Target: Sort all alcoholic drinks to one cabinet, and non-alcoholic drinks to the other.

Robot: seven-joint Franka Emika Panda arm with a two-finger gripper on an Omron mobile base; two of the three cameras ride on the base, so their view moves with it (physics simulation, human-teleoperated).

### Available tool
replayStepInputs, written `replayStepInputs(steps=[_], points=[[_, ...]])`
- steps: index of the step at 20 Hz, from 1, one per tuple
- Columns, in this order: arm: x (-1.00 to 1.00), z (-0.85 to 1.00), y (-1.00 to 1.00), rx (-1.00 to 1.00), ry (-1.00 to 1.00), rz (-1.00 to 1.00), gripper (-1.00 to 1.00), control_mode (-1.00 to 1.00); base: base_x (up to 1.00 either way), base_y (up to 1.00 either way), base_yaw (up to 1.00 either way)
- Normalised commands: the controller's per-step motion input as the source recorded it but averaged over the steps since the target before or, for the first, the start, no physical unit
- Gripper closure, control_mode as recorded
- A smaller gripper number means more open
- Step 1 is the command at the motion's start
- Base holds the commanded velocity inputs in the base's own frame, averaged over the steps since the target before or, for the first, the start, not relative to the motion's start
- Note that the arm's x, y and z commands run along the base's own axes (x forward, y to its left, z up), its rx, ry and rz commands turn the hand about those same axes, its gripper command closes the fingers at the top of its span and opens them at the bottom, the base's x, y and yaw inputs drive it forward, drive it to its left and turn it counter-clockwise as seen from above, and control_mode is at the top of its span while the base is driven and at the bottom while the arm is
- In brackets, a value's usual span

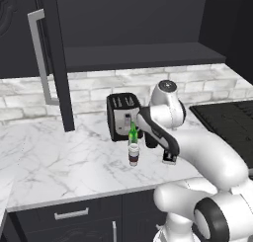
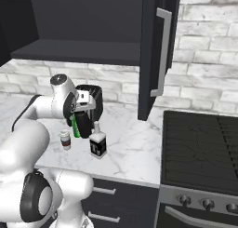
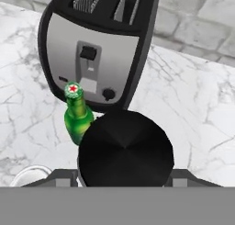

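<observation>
Straddling the black flask (image 3: 125, 146) from above, the pincer (image 3: 121, 176) is setting one finger tip at each flank of it, though whether it is clenching or merely bracketing I cannot tell. The flask is standing upright on the marble counter (image 1: 59, 157), just in front of the toaster (image 3: 98, 59), with the green beer bottle (image 3: 78, 116) crowding its side. It is probably behaving as a rigid, smooth, rather slippery cylinder, so the upper wall is looking like the best hold, squeezed squarely.
</observation>
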Motion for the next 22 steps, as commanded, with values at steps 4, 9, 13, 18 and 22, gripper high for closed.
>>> replayStepInputs(steps=[4,9,13,18,22], points=[[-0.11,0.6,-0.01,-0.04,-0.06,0.01,1.0,-1.0,0.0,0.0,0.0],[-0.02,0.57,0.03,0.0,0.0,0.0,1.0,-1.0,0.0,0.0,0.0],[0.0,0.61,0.0,0.0,0.0,0.0,1.0,-1.0,0.0,0.0,0.0],[-0.01,0.61,0.0,0.0,0.0,0.0,1.0,-1.0,0.0,0.0,0.0],[-0.02,0.6,0.0,0.0,0.0,0.0,1.0,-1.0,0.0,0.0,0.0]])
